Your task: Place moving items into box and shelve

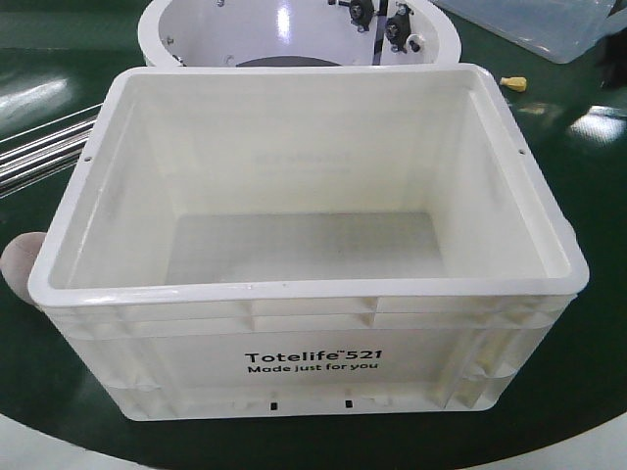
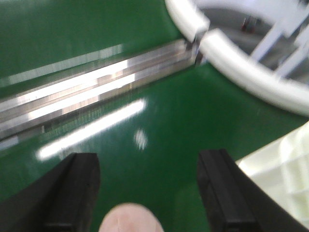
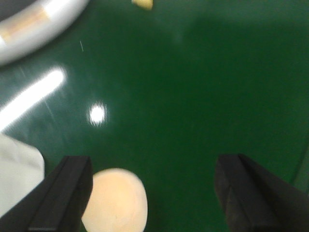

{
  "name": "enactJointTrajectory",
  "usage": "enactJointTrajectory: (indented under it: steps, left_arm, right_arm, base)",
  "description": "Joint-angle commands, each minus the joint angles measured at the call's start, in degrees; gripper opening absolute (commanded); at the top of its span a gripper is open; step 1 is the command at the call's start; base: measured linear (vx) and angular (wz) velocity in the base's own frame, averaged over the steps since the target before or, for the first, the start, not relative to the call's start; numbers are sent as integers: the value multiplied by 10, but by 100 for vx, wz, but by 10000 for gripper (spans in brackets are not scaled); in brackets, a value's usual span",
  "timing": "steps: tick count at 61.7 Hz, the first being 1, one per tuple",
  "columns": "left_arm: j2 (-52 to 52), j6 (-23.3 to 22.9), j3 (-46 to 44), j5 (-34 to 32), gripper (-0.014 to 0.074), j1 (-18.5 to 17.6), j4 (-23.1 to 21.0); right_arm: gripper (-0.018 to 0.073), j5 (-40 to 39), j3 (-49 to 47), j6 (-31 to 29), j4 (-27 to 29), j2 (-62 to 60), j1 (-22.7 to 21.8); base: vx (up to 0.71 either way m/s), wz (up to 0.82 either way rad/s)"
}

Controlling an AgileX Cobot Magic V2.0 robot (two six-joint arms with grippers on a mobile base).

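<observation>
The white box (image 1: pixel 309 338) with black "Totelife 521" print stands in the middle, and nothing lies inside it. A dusty pink ball (image 1: pixel 18 264) peeks out at its left side. In the left wrist view my left gripper (image 2: pixel 147 158) is open above the green surface, and the pink ball (image 2: pixel 133 220) lies between its fingers at the bottom edge. My right gripper (image 3: pixel 153 164) is open too. The yellow-orange ball (image 3: pixel 118 200) lies close to its left finger (image 3: pixel 72 188). Only a small part of my right gripper shows in the front view.
A round white tub (image 1: pixel 294 29) stands behind the box, and a blue bin (image 1: pixel 549 24) sits at the back right. Metal rails (image 1: pixel 44 147) run along the left. A small yellow piece (image 1: pixel 512 82) lies right of the tub. The box corner (image 2: pixel 285 164) is beside the left gripper.
</observation>
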Motion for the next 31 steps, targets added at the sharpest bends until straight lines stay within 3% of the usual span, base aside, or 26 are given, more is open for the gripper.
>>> enactJointTrajectory:
  steps: [1,6,17,31]
  left_arm:
    - [22,14,-18,7,531,1,-14]
    - [51,19,-18,30,531,1,-13]
    - [92,15,-18,45,531,1,-16]
    - [117,14,-17,57,531,0,-32]
  right_arm:
    - [564,0,-19,3,-11,35,-3]
    - [564,10,-19,-5,-1,76,-3]
    - [564,15,-19,-36,75,140,-3]
    - [564,25,-19,-38,77,200,-3]
  base:
    - [0,0]
    - [0,0]
    - [0,0]
    - [0,0]
